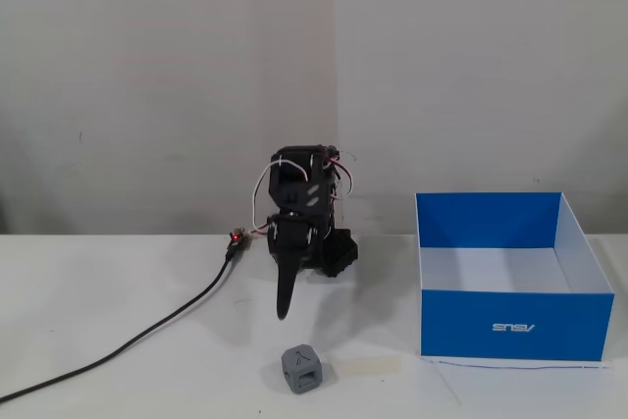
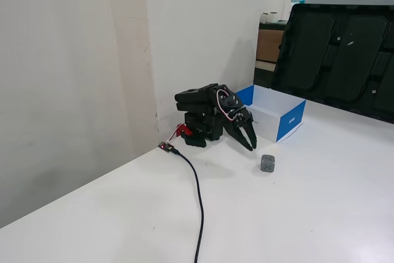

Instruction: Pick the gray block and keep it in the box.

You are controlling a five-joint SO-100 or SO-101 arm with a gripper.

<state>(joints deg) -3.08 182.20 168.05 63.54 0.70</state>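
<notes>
The gray block [image 1: 303, 370] is a small dark-gray cube on the white table, near the front edge in a fixed view; it also shows in the other fixed view [image 2: 268, 163]. The blue box [image 1: 515, 326] stands open-topped to the block's right, white inside and empty; in the other fixed view the box [image 2: 289, 121] sits behind the block. My gripper [image 2: 253, 145] hangs from the folded black arm, pointing down, its tips slightly apart and holding nothing. In the front fixed view the gripper [image 1: 284, 313] is edge-on, above and a little left of the block, apart from it.
A pale tape strip [image 1: 368, 367] lies on the table just right of the block. A black cable [image 1: 147, 336] runs from the arm's base toward the front left. A large black panel [image 2: 338, 60] stands behind the box.
</notes>
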